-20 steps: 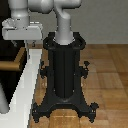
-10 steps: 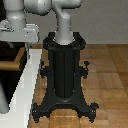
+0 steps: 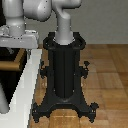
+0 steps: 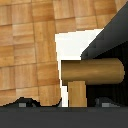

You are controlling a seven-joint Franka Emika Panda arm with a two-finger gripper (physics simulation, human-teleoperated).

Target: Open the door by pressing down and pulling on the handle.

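In the wrist view the brass-brown handle (image 4: pixel 92 70) lies as a short bar, with its stubby mount (image 4: pixel 77 93) running down toward my gripper (image 4: pixel 62 103). Only the dark fingertips (image 4: pixel 22 103) show, wide apart on either side of the mount, so the gripper is open and holds nothing. The dark door (image 4: pixel 111 34) is behind the handle. In the exterior view my grey-white hand (image 3: pixel 16 39) hangs just above the handle (image 3: pixel 20 59) at the exterior view's left, in front of the dark door (image 3: pixel 9 54). The fingers are not clear there.
The black robot pedestal (image 3: pixel 64 75) with splayed feet stands mid-scene on the wooden floor (image 3: pixel 107 70). A white frame edge (image 3: pixel 30 85) runs diagonally beside it. A grey-white post (image 3: pixel 3 102) stands at the exterior view's lower left.
My hand has shifted slightly down and toward the exterior view's left, closer to the handle. The door and handle have not visibly moved.
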